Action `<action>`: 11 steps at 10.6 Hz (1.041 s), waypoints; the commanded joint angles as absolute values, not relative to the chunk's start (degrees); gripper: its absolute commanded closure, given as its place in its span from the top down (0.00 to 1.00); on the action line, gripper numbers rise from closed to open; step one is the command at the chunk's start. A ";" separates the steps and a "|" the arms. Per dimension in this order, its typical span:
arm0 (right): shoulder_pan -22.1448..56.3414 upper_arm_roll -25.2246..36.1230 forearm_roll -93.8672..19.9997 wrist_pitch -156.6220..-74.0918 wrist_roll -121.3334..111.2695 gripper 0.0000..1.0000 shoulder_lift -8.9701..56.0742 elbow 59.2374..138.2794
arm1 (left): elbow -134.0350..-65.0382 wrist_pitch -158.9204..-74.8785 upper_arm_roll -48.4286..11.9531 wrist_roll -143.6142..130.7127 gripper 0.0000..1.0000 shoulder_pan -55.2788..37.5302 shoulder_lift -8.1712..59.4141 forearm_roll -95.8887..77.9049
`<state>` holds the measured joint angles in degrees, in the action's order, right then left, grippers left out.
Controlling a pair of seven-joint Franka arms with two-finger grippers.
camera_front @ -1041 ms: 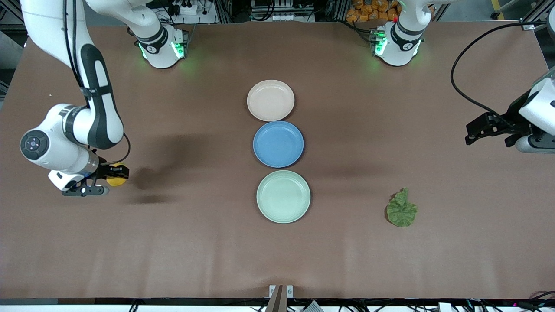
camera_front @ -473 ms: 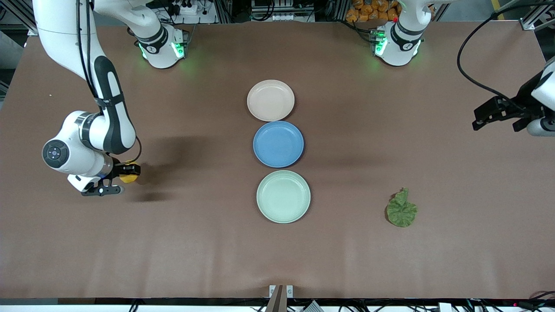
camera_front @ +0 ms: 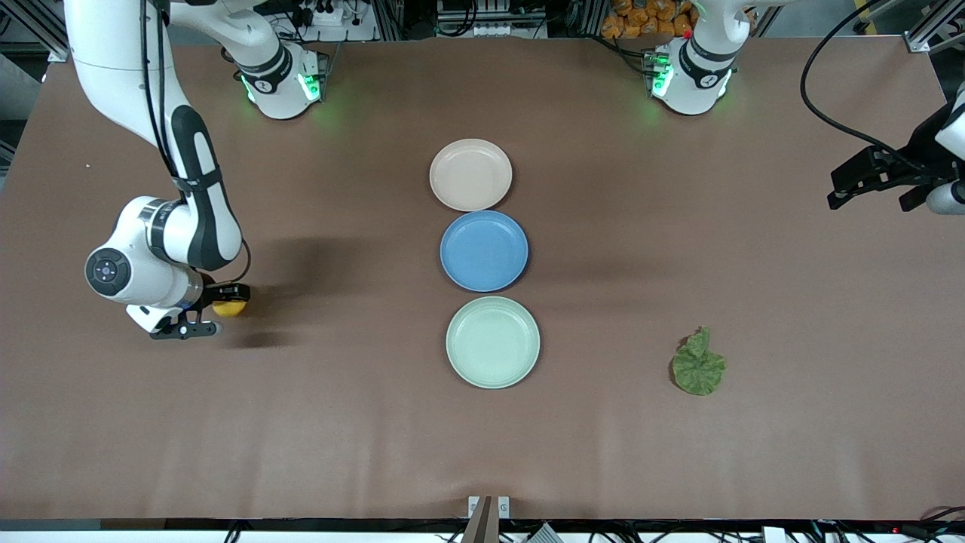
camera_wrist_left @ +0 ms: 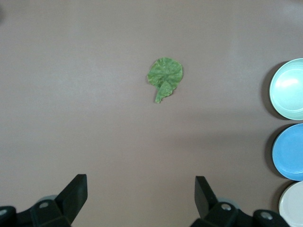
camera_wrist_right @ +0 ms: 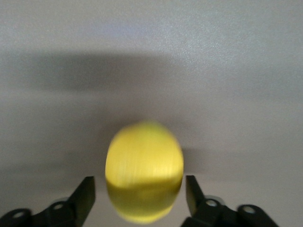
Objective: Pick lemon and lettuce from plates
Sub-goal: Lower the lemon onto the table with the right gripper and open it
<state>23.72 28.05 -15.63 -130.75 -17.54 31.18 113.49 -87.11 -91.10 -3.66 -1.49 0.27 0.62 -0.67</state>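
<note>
- Three round plates in a row down the middle of the brown table (camera_front: pixel 339 422) in the front view: a beige-pink plastic plate (camera_front: pixel 470 175) farthest from the camera, a blue plate (camera_front: pixel 484 251) next, a pale mint-green plate (camera_front: pixel 493 342) nearest. All three bare.
- Same view: crinkled dark green lettuce leaf (camera_front: pixel 698 364) flat on the tabletop toward the left arm's end, well apart from the mint-green plate, stem end pointing toward the robots.
- Same view: small yellow-orange oval lemon (camera_front: pixel 228 308) toward the right arm's end of the table, well apart from the plates, between the black fingers of the right gripper (camera_front: pixel 207 309) and close to one of them.
- Same view: left gripper (camera_front: pixel 868 197) up over the edge of the table at the left arm's end, waiting, holding nothing.
- Left wrist view: left gripper (camera_wrist_left: pixel 140 198) spread wide, nothing between its fingers (camera_wrist_left: pixel 75 194); lettuce leaf (camera_wrist_left: pixel 164 75) on bare table well below, with parts of the mint-green plate (camera_wrist_left: pixel 288 89), blue plate (camera_wrist_left: pixel 289 152) and beige-pink plate (camera_wrist_left: pixel 292 205) at the picture's edge.
- Right wrist view: right gripper (camera_wrist_right: pixel 140 194) spread wider than the lemon (camera_wrist_right: pixel 144 177), a slit of table showing between fruit and one finger (camera_wrist_right: pixel 86 194); no grip on it. Cannot tell whether the lemon rests on the table.
</note>
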 commanded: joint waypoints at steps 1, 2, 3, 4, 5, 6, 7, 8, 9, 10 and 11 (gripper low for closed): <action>23.11 27.16 -16.96 -130.26 -18.90 1.00 29.02 113.03 | -88.07 -90.53 -3.87 -1.94 1.00 0.70 -1.05 -0.70; 22.77 26.72 -16.79 -130.17 -18.81 1.00 27.61 112.94 | -87.98 -90.53 -3.78 -1.85 1.00 0.70 -1.05 -0.79; 19.89 24.20 -16.70 -129.64 -18.90 1.00 26.12 112.50 | -87.80 -90.53 -3.78 -1.76 1.00 0.70 -0.97 -0.79; 15.25 19.91 -16.00 -129.73 -18.98 1.00 24.54 112.06 | -87.80 -90.53 -3.87 -1.76 1.00 0.70 -0.97 -0.79; 11.81 16.30 -14.95 -129.73 -18.81 1.00 23.04 111.54 | -87.72 -90.53 -3.78 -1.67 1.00 0.70 -0.97 -0.79; 9.86 14.43 -12.33 -129.81 -18.55 1.00 21.90 111.19 | -87.71 -90.53 -3.78 -1.32 1.00 0.70 -0.97 -0.79; 8.28 12.41 -10.22 -129.90 -17.76 1.00 20.49 111.18 | -87.54 -90.61 -3.87 -1.32 1.00 0.70 -0.79 -0.97; 5.56 9.17 -9.33 -129.64 -15.67 1.00 18.83 111.36 | -87.54 -90.62 -3.87 -1.49 1.00 0.62 -0.70 -1.05; 2.49 5.57 -6.45 -129.12 -13.90 1.00 16.98 111.53 | -87.54 -90.62 -3.87 -1.41 1.00 0.62 -0.53 -0.97; 0.46 2.93 -3.20 -126.76 -11.89 1.00 15.22 111.36 | -87.45 -90.62 -3.87 -1.67 1.00 0.62 -0.44 -0.79; -1.13 1.16 -1.16 -123.95 -9.78 1.00 13.29 111.01 | -87.45 -90.62 -3.78 -1.67 1.00 0.62 -0.44 -0.70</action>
<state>3.64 6.64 -6.39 -128.78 -14.46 18.52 110.36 -87.13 -91.04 -3.65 -1.49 0.30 0.16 -0.67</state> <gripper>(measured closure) 0.000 0.000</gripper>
